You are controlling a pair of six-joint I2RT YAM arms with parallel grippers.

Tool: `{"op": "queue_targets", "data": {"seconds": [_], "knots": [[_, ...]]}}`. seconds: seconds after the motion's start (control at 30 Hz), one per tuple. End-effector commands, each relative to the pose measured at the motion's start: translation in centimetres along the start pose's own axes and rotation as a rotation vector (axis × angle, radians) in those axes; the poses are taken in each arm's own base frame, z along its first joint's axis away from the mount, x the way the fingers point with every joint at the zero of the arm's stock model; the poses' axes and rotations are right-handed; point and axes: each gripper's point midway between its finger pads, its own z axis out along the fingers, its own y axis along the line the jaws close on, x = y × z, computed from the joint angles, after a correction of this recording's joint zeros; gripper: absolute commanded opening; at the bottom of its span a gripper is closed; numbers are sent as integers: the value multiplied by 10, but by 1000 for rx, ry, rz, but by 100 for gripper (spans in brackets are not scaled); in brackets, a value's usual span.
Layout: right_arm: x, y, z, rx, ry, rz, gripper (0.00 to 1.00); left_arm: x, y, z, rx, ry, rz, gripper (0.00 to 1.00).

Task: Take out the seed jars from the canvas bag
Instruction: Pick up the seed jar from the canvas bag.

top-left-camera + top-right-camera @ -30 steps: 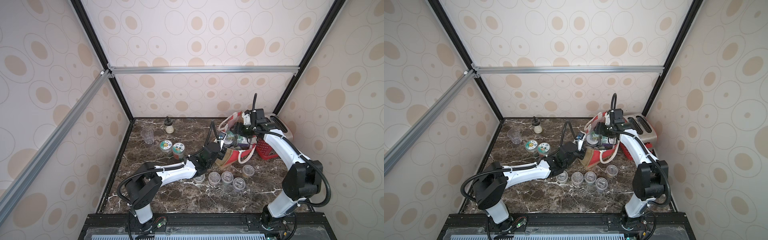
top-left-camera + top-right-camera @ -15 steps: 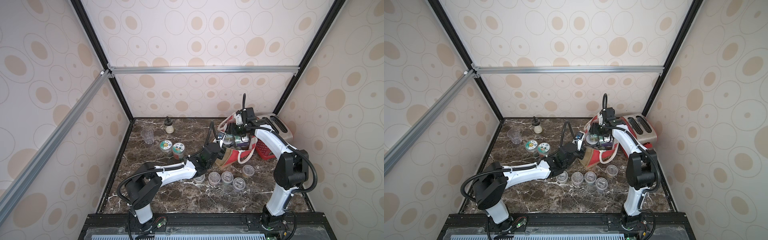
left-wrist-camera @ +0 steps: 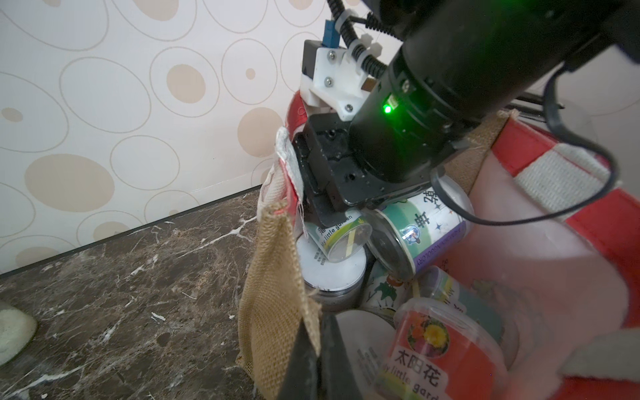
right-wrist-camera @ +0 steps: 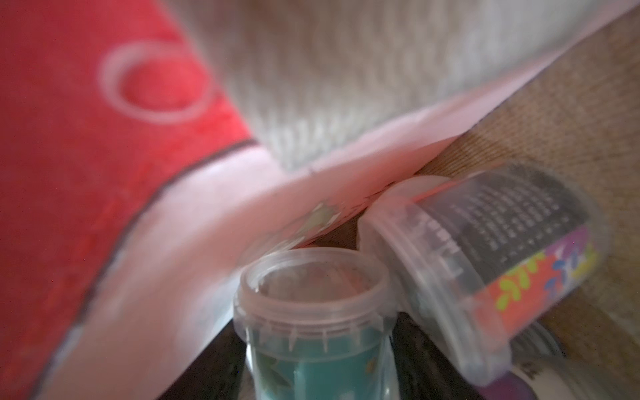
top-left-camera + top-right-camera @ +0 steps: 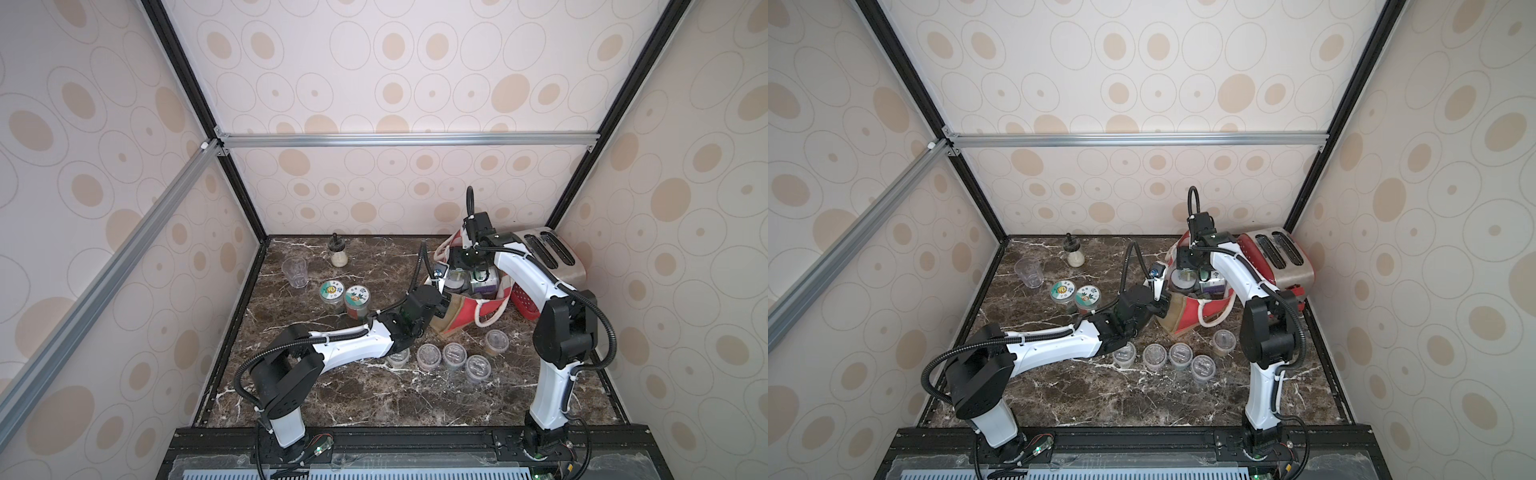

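Item: right gripper (image 3: pixel 322 214), now sunk deeper inside the canvas bag (image 3: pixel 277 287); no seed jar is pinched yet, so closing is judged due. The bag's rim is kept clamped by the left gripper (image 3: pixel 317 334).

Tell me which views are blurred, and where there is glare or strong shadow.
Right wrist view: heavily blurred; teal-labelled jar and canvas bag both soft. Left wrist view: mostly sharp, nearest red-labelled jar slightly soft, a green light glows. Both top views: sharp, even light, faint shadows.

Coarse woven bag (image 3: pixel 273 294), glossy clear-plastic jars (image 5: pixel 455 354), polished marble tabletop (image 5: pixel 374 399).
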Motion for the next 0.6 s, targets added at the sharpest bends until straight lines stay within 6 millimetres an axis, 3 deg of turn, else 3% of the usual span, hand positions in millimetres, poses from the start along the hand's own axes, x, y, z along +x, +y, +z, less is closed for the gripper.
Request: {"op": "queue_targets", "data": {"seconds": [0.0,0.23,0.37,0.57], "knots": [[66,-21,25,124,261,-15,69,-27,7,1,-30,-54,-46,0],[67,-17,34,123,289,-5,68,-26,10,4,-28,-51,-69,0],[65,-13,36,95,272,6,61,-27,12,5,-23,-47,-86,0],[47,-4,17,52,187,3,55,-29,17,6,-7,-34,-115,0]]}}
